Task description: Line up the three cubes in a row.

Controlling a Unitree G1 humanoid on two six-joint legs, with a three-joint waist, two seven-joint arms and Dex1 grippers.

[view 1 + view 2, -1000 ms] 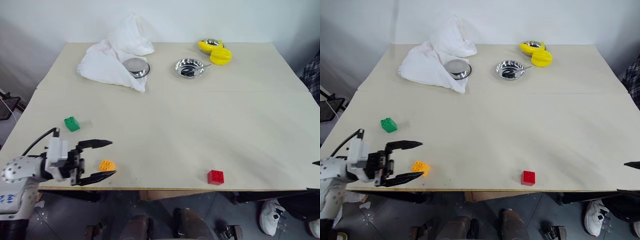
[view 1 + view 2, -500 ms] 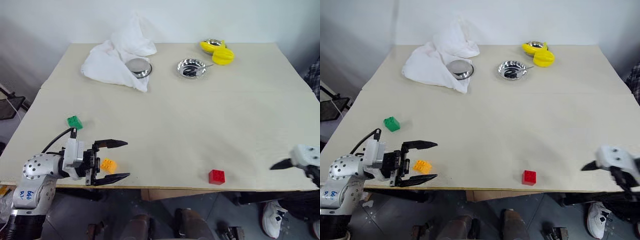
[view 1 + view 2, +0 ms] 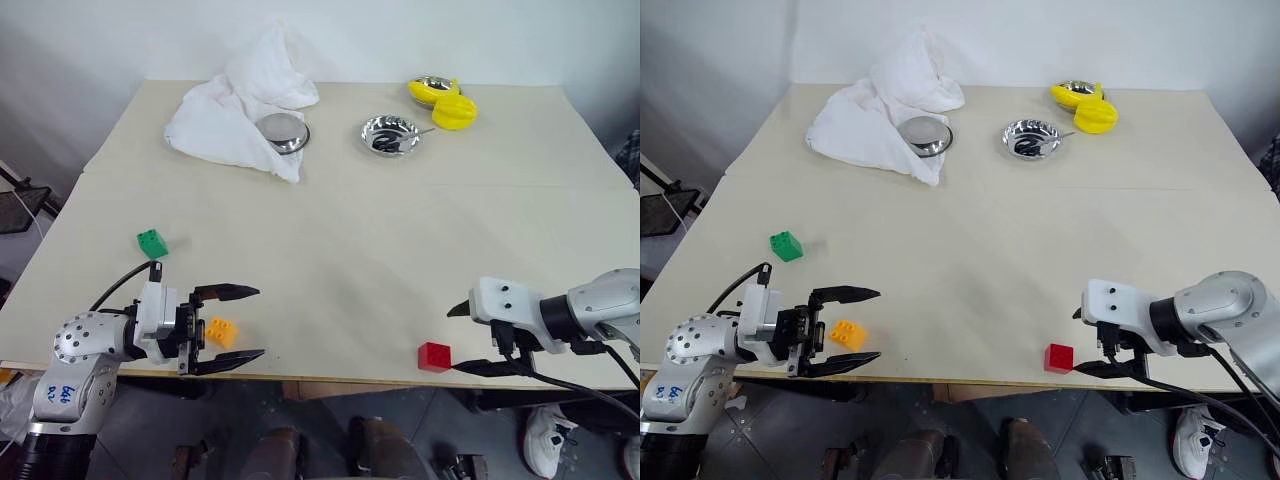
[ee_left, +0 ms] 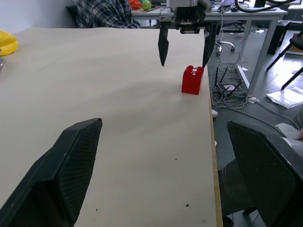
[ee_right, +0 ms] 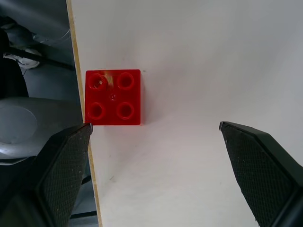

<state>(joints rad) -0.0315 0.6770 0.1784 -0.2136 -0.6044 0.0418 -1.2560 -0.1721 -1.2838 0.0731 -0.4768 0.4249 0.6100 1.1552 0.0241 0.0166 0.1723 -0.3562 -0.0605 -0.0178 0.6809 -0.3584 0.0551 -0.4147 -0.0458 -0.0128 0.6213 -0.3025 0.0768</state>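
Red cube (image 3: pixel 433 356), at the tabletop (image 3: pixel 400 250) edge just beside the wide-open right end effector (image 3: pixel 470 338), may be knocked off if nudged.

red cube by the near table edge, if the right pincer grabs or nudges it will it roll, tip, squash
The red cube looks like hard moulded plastic with flat sides, so it probably stays stiff and slides, not rolls. It is small, so likely light. It sits right at the table edge, so a sideways nudge from the open right pincer could push it off.
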